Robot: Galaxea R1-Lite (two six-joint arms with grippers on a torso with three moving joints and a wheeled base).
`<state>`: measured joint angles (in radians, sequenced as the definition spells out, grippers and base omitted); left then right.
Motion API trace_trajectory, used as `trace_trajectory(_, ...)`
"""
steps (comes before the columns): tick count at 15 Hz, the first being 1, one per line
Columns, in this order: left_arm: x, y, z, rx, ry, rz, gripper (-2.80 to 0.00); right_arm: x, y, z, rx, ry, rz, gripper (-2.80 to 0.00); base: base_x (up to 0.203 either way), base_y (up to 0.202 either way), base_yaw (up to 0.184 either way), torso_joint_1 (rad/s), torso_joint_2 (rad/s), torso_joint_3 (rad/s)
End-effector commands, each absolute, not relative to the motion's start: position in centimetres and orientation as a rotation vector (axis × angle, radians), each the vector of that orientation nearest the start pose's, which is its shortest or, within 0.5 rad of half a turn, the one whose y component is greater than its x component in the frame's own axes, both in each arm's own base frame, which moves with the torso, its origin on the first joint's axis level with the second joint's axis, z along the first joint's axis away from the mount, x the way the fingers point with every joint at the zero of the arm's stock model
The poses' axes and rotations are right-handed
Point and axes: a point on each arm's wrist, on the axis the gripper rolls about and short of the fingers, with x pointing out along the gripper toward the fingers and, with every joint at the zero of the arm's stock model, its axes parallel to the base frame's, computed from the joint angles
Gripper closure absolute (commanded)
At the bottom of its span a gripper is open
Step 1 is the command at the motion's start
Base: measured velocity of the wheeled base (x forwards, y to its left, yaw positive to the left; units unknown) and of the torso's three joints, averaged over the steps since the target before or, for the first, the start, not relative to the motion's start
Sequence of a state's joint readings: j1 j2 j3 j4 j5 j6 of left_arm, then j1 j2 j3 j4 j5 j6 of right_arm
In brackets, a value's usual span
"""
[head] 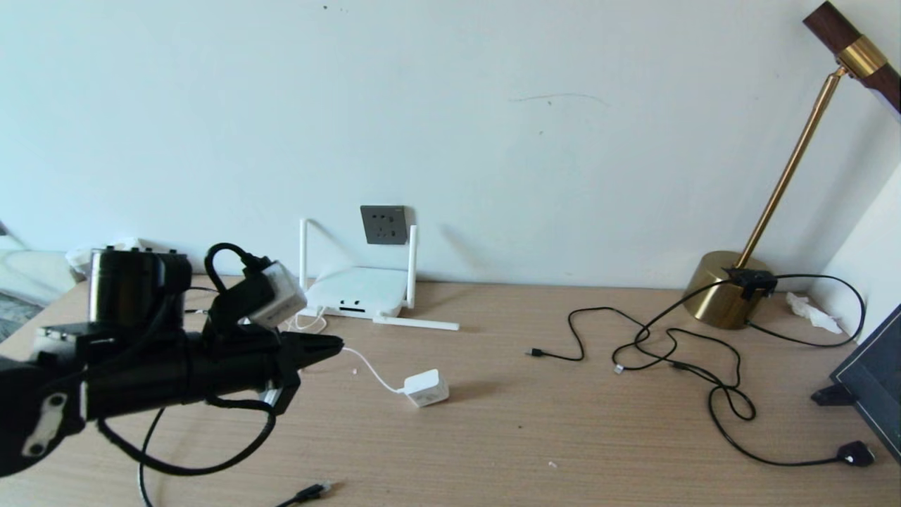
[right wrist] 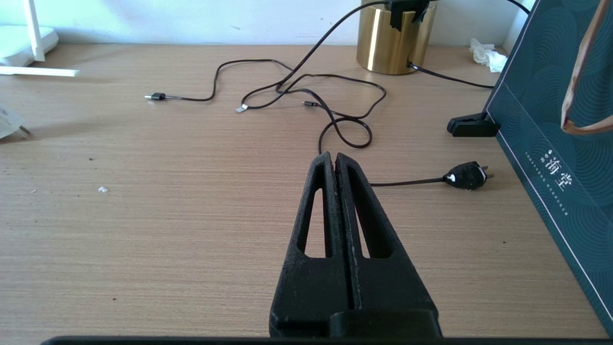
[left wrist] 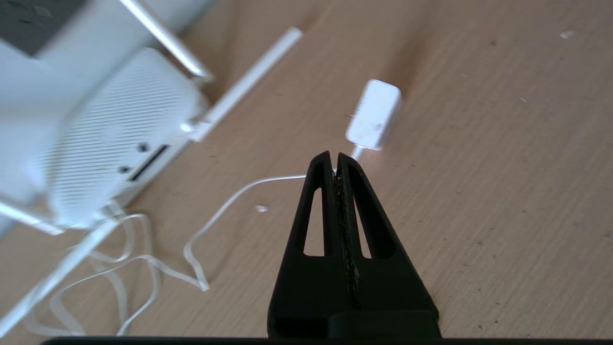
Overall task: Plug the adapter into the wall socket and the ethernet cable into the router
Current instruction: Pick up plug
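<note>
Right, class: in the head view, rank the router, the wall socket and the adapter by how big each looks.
1. router, largest by far.
2. wall socket.
3. adapter.
The socket and adapter look nearly alike, and the adapter lies nearer the camera, so their order is unsure.

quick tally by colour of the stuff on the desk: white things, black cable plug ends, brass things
white: 3 - router, adapter, crumpled tissue
black plug ends: 4 - ethernet cable, mains plug, two small plugs
brass: 1 - lamp
total: 8
Left gripper hovers near the adapter; right gripper is parked.
</note>
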<state>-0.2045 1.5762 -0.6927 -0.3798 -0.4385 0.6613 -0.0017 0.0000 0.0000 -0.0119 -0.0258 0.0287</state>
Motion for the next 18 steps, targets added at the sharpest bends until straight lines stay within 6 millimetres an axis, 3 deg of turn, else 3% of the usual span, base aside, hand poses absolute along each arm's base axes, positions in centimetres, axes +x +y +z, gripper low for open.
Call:
trace_trajectory(1,26.9,-6.8,14.6,0.541,0.329,-0.86,0.0,-2.3,-0.1,7.7,0.029,-0.013,-0.027,0.0,0.0,0.0,0.0,0.0,0.0,0.0)
trace_trajectory(2,27.4,-7.1,14.4,0.562,0.337,-0.908,0.0,-2.3,-0.1,7.7,0.029,-0.013,-0.027,0.0,0.0,0.0,0.0,0.0,0.0,0.0)
trace_trajectory(3,27.8,-7.5,14.3,0.599,0.361,-0.954,-2.8,-2.3,-0.1,7.7,0.029,-0.013,-0.027,0.0,0.0,0.0,0.0,0.0,0.0,0.0)
trace_trajectory(7,28.4,-10.9,14.9,0.626,0.438,-1.122,-2.8,-2.3,-0.1,7.7,0.029,-0.013,-0.027,0.0,0.0,0.0,0.0,0.0,0.0,0.0)
trace_trajectory(11,31.0,-13.2,13.5,0.687,0.464,-1.182,-2.8,-2.3,-0.1,7.7,0.029,-0.013,-0.027,0.0,0.0,0.0,0.0,0.0,0.0,0.0)
trace_trajectory(15,30.2,-12.9,12.4,0.83,0.573,-1.262,-2.8,-2.3,-0.1,7.7,0.029,-0.013,-0.027,0.0,0.0,0.0,0.0,0.0,0.0,0.0)
trace_trajectory(18,32.0,-13.5,11.9,0.884,0.588,-1.272,-2.8,-2.3,-0.1,7.7,0.029,-0.013,-0.027,0.0,0.0,0.0,0.0,0.0,0.0,0.0)
